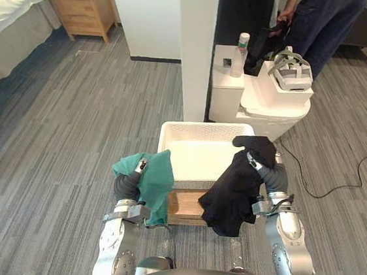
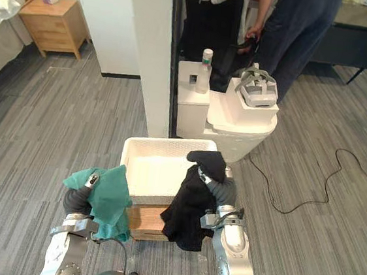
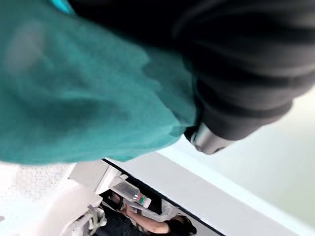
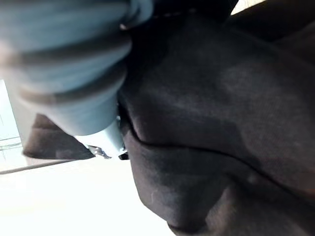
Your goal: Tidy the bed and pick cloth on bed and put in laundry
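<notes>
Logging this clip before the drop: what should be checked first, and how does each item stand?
1. Green cloth on left robot hand: ok.
2. Black cloth on right robot hand: ok.
3. White basket between the arms, open: ok.
4. Cloths over basket's inside: not ok, both hang at its sides.
5. How firmly either is held: cannot tell.

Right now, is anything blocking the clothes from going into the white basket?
Nothing visible. The white basket is open-topped and looks empty; the green cloth hangs at its left side, the black cloth at its right rim.
</notes>
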Available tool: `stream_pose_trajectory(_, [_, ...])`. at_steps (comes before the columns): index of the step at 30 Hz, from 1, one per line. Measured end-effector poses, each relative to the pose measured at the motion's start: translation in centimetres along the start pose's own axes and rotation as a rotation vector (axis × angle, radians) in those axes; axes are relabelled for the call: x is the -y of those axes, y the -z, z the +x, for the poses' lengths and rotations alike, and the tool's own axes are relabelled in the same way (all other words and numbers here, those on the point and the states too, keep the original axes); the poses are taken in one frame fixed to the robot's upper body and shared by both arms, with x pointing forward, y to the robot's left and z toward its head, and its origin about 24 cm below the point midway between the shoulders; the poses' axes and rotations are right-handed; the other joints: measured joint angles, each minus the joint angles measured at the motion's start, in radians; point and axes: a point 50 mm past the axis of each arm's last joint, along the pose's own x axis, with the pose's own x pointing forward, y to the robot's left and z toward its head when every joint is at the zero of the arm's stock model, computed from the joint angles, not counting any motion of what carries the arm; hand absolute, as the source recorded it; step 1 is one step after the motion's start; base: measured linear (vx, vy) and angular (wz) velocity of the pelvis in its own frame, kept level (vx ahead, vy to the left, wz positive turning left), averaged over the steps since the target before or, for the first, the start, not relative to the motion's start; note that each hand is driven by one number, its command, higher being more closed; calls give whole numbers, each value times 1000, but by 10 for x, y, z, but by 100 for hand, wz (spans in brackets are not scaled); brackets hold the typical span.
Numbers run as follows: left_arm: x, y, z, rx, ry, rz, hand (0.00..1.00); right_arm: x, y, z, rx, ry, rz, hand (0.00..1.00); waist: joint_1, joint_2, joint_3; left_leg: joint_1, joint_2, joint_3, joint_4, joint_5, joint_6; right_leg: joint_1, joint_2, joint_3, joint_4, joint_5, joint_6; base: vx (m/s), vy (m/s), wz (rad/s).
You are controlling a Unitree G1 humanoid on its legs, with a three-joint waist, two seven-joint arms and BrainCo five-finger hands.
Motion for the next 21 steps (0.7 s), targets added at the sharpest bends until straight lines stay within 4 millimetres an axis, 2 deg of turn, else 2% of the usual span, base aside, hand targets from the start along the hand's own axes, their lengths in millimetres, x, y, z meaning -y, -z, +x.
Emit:
stream_pose_trajectory(1, [0, -1, 2, -1, 9, 7, 100, 0, -1, 2, 4, 8, -4, 100, -2, -9, 4, 13, -4, -6, 0, 0, 2, -30, -14, 21, 85, 24, -10, 31, -5, 52])
stream_pose_trajectory(2, [3, -2, 6, -12, 26, 17, 100, -1, -3, 5, 15, 14, -13, 100, -13, -18, 12, 35, 6, -29, 5, -3, 8, -83, -26, 74, 211, 78, -39, 4, -49, 60])
stream_pose_trajectory(3, [2, -4, 9, -12, 37, 36, 100, -2, -6, 8, 28, 11, -16, 100, -23, -21, 12, 38, 20, -54, 19, -6, 13, -114, -10, 120, 243, 3, -22, 2, -71, 60])
stream_pose_trajectory(4, [2, -5, 11, -7, 42, 38, 100, -3, -8, 10, 37, 8, -19, 100, -24, -24, 10, 38, 29, -62, 23, -10, 13, -126, 1, 139, 233, -23, -20, -15, -88, 56])
stream_pose_trajectory(5, [6, -7, 14, 2, 56, 36, 100, -5, -14, 17, 70, 2, -25, 100, -28, -22, 10, 31, 55, -73, 36, -34, 0, -135, 23, 156, 164, -44, -18, -83, -105, 39])
stream_pose_trajectory(7, [9, -8, 18, 4, 71, 61, 100, -9, -23, 26, 112, -10, -23, 100, -25, -37, 3, -14, 81, -91, 95, -79, -19, -116, 57, 190, -68, -24, -3, -121, -153, 25])
stream_pose_trajectory(8, [8, -8, 18, -2, 82, 84, 100, -12, -30, 29, 141, -22, -20, 100, -22, -63, -12, -35, 75, -94, 126, -104, -47, -85, 65, 232, -222, 16, 5, -55, -255, 12])
stream_pose_trajectory(9, [6, -5, 18, -25, 88, 107, 100, -12, -36, 32, 159, -29, -28, 100, -22, -88, -34, -44, 62, -88, 135, -109, -66, -52, 54, 249, -323, -19, 57, -4, -250, 10])
stream_pose_trajectory(10, [7, 0, 18, -44, 78, 96, 100, -10, -37, 34, 158, -29, -41, 100, -24, -77, -42, -44, 80, -79, 138, -108, -66, -47, 71, 238, -342, -17, 53, 54, -225, 4])
stream_pose_trajectory(11, [11, 4, 18, -51, 71, 74, 100, -6, -45, 40, 178, -38, -72, 100, -26, -34, -47, -53, 119, -55, 138, -95, -85, -30, 100, 220, -389, 21, 34, 76, -138, -3])
stream_pose_trajectory(12, [14, 6, 19, -55, 77, 64, 100, -5, -48, 43, 187, -42, -82, 100, -25, -17, -45, -56, 130, -54, 138, -89, -95, -21, 111, 214, -414, 41, 29, 115, -164, -8])
stream_pose_trajectory(13, [20, 7, 21, -48, 82, 36, 100, -3, -56, 50, 203, -54, -109, 100, -27, 18, -53, -59, 152, -42, 120, -76, -109, -6, 139, 207, -472, 82, 19, 129, -107, -6])
stream_pose_trajectory(14, [24, 5, 24, -35, 91, 26, 100, -2, -61, 54, 215, -59, -119, 100, -28, 28, -55, -57, 159, -34, 107, -64, -116, 6, 149, 204, -502, 97, 14, 135, -96, -1])
stream_pose_trajectory(17, [33, -4, 36, 6, 125, 11, 100, -9, -80, 69, 267, -105, -135, 100, -24, 26, -56, -30, 169, -7, 61, -38, -122, 27, 163, 200, -538, 114, 9, 76, -45, 0])
stream_pose_trajectory(19, [39, -8, 44, 18, 147, -17, 100, -32, -109, 89, 352, -188, -154, 100, -21, 23, -58, -12, 160, 11, 29, -25, -119, 34, 160, 211, -560, 129, 16, 25, 20, -14])
stream_pose_trajectory(21, [41, -9, 46, 15, 155, -23, 100, -43, -120, 98, 373, -224, -168, 100, -20, 20, -60, -7, 153, 14, 13, -16, -116, 39, 156, 212, -577, 140, 20, 0, 36, -4])
